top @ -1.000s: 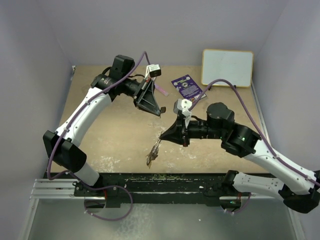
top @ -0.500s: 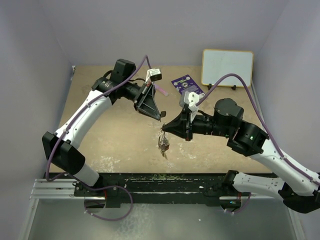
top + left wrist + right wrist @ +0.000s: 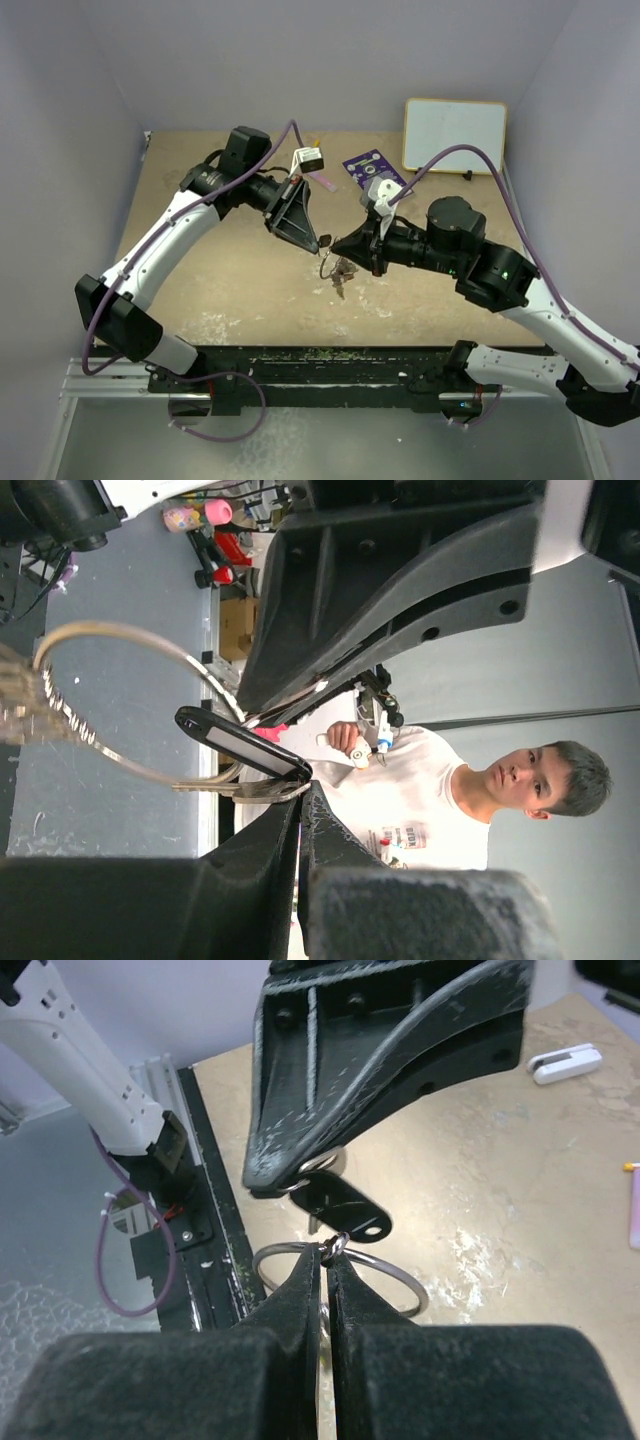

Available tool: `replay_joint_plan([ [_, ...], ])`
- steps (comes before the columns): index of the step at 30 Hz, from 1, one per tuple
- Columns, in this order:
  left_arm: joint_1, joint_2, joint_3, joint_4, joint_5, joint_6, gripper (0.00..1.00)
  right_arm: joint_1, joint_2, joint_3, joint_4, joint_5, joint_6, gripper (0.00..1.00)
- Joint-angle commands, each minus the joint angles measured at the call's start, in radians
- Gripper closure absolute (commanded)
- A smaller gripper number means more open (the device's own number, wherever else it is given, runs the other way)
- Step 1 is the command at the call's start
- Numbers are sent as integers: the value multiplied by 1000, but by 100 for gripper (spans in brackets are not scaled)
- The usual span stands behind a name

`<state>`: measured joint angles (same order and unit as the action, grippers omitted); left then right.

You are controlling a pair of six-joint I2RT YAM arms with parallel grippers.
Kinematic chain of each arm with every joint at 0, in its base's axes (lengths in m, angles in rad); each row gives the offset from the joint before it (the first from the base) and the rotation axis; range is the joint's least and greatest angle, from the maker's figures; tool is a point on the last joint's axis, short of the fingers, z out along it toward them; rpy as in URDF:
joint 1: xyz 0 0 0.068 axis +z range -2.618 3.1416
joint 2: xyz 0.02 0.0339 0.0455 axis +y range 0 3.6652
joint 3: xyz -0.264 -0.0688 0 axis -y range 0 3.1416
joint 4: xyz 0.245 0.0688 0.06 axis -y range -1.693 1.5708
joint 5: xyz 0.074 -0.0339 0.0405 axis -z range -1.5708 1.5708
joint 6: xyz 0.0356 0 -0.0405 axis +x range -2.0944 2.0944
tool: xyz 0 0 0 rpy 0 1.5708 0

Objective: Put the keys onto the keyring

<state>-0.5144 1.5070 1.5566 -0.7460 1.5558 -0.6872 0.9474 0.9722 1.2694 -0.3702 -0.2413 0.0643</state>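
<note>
Carries the keyring (image 3: 385,1260) up and in toward the other arm over the last second with the right claw (image 3: 340,246), away from the lower spot nearer the arm bases. Pinches the wire between jaws pressed together, with the strung keys (image 3: 343,272) dangling just below the tips. Meets the left claw (image 3: 316,238) almost tip to tip now, against a clear gap a second ago. Faces there a key with a black tag (image 3: 340,1210), the left jaws clamped on it, tag hanging just above the ring. Points, by the look of it, to alignment nearly done and threading about to begin. Calls for the ring's split end; cannot tell from these views where that lies. Leaves the purple card (image 3: 373,172) and the whiteboard (image 3: 455,135) beyond both claws, well apart and out of the way. Risks fouling only on the keys hanging under the ring.
</note>
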Motion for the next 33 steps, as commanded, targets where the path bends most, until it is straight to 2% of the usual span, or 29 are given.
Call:
replay_joint_plan([
  [1,-13,-54,-27,37,188,14,96,-4,9,80,41,5,-3,100],
  [6,-25,-58,-30,52,188,1,96,-5,38,83,109,-81,2,100],
  [11,-29,-55,-29,85,188,-22,96,-4,81,126,54,-104,-44,100],
  [20,-28,-47,-41,103,188,-34,96,-4,36,121,-50,-100,-64,100],
  [33,-30,-9,-30,111,188,-40,96,-4,49,161,-51,-126,-83,100],
])
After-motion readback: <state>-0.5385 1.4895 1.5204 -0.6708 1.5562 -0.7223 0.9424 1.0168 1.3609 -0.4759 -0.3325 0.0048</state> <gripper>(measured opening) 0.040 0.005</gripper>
